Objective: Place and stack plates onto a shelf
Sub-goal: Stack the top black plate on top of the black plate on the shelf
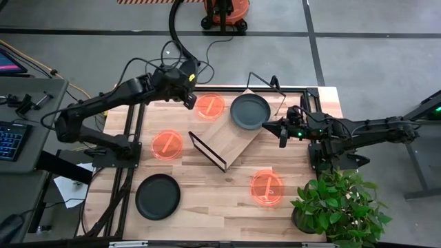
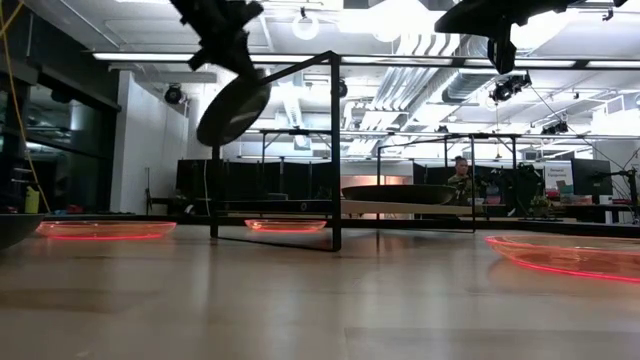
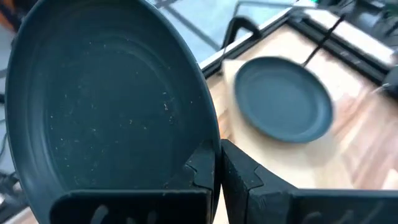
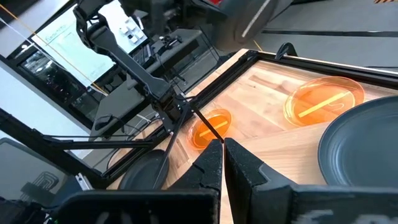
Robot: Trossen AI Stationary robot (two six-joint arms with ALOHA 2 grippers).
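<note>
My left gripper [image 1: 187, 84] hangs above the table's far left part, shut on a matte dark plate [image 2: 235, 105] that fills the left wrist view [image 3: 106, 99]. The shelf [image 1: 224, 141], a light-wood board on a black wire frame, stands slantwise at mid table with one dark plate [image 1: 249, 111] lying flat on it. Another dark plate [image 1: 158, 196] lies on the table near the near left edge. Three orange plates [image 1: 210, 105] [image 1: 167, 145] [image 1: 266, 187] lie around the shelf. My right gripper [image 1: 282, 132] is shut and empty, hovering just right of the shelf. My left gripper pinches the dark plate by its rim [image 3: 198, 163], one finger on the inner face and the other behind it. The fingers [image 2: 225, 50] come from above. The plate is lifted clear and hangs below them, tilted steeply [image 2: 240, 110].
A potted plant [image 1: 334, 207] stands at the table's near right corner. The shelf's black wire end frames [image 1: 207, 151] [image 1: 265, 81] rise above the board. A desk with a keyboard [image 1: 10, 138] sits beyond the left edge. Bare wood shows near the near edge [image 1: 213, 200].
</note>
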